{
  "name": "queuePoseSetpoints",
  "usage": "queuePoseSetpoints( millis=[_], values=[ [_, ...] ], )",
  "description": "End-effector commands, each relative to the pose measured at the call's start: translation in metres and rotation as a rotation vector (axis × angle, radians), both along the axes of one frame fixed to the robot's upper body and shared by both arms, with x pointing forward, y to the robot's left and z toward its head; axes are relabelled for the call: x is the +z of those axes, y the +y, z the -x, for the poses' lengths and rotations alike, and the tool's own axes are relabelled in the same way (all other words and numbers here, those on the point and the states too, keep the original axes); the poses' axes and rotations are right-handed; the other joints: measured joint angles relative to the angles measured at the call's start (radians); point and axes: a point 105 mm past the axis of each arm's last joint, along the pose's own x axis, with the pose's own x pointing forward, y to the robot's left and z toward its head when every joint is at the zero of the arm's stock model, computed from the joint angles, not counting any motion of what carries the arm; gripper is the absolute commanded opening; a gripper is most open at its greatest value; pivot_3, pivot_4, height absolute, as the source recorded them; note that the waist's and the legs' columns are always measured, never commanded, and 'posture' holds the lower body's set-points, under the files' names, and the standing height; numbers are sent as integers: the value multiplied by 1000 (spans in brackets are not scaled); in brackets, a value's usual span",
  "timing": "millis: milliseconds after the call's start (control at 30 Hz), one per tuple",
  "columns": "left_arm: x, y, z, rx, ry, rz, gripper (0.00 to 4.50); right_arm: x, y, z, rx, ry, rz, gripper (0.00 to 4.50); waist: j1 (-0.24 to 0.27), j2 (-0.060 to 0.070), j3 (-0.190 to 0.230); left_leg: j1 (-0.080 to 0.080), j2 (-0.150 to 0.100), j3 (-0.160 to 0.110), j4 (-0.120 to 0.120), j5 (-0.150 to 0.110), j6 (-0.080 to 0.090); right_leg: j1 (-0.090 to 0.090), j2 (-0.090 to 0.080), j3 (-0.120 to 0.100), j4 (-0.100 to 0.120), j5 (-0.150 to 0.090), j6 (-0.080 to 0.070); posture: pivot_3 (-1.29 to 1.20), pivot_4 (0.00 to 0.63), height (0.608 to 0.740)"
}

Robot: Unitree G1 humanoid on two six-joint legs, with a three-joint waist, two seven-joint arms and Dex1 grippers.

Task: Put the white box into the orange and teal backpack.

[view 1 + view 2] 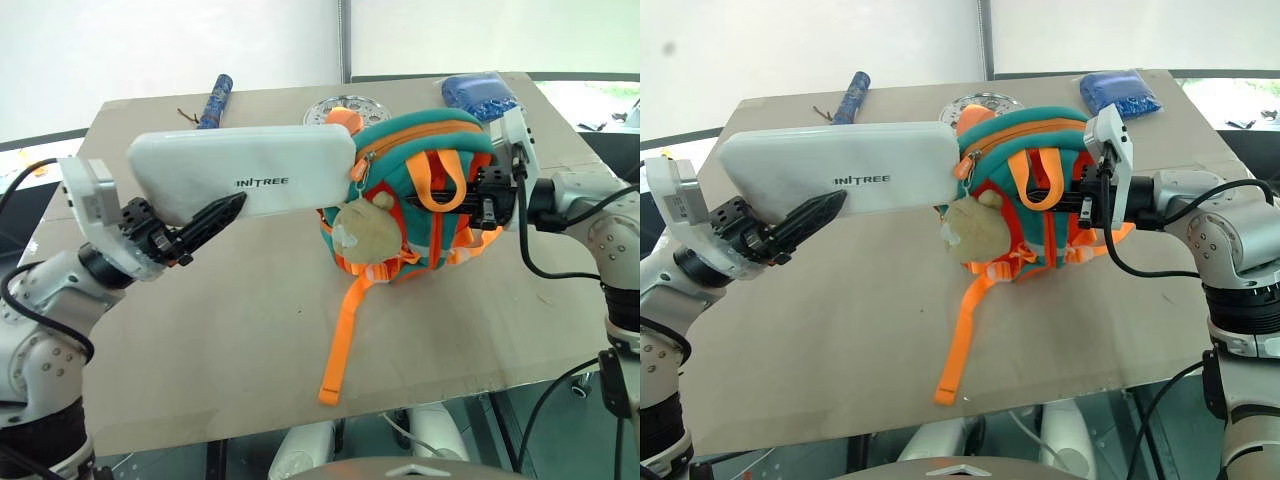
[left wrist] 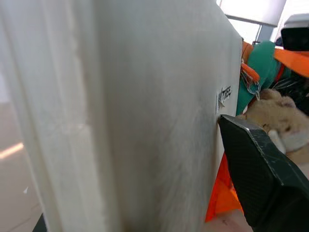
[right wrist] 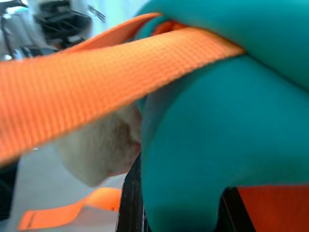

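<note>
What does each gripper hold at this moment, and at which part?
The left gripper holds the white box at its lower long edge, near the lettering. The right gripper is shut on the orange and teal backpack, at its teal fabric by the orange loop.

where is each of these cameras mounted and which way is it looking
Left eye view: on the head, looking forward and down at the table; left gripper holds the white box, right gripper pinches the backpack.
Right eye view: beside it, same scene, both arms in view.
Left wrist view: along the left fingers, the box's face close up.
Right wrist view: along the right fingers, against teal fabric and an orange strap.
Shared: both wrist views catch the tan plush toy.
</note>
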Motion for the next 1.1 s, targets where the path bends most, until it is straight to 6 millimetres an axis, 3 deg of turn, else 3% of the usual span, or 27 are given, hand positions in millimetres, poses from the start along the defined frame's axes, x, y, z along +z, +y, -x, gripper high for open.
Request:
queuePoseSetpoints(
  millis=[33,167,300,467,533,767,1100],
  values=[
    [0,-18,2,-58,-103,-120,2621,31,5,14,73,-88,-74,10,1,0,0,0,0,0,0,0,0,0,0,0,0,0,0,0,150,733],
    [6,-15,-12,-21,-144,-86,2621,36,5,23,128,-93,-92,10,15,0,0,0,-1,-1,0,0,0,0,0,-1,0,0,0,0,150,733],
    [-1,-7,-27,28,-170,-184,2621,38,3,35,184,-86,-111,10,20,0,0,0,0,-1,0,0,0,0,0,-1,0,0,0,0,150,733],
    [-7,-16,-32,-26,-189,-217,2621,39,3,46,227,-87,-128,10,24,0,0,-1,0,-1,0,0,0,0,-1,-1,-1,0,0,0,150,733],
    [5,-13,-37,-18,-199,-130,2621,38,3,46,218,-86,-124,10,26,0,0,-1,-1,-1,0,0,0,0,-1,-2,-1,0,0,0,150,733],
    [20,-6,-45,-10,-216,-9,2621,38,-2,43,177,-86,-119,10,22,0,0,-1,-1,-2,1,0,0,0,-1,-2,0,0,0,0,150,733],
    [19,-10,-45,-46,-211,-11,2621,40,-6,43,158,-92,-123,10,21,0,0,-1,-1,-2,1,0,0,0,-1,-2,0,0,0,0,150,733]
  ],
)
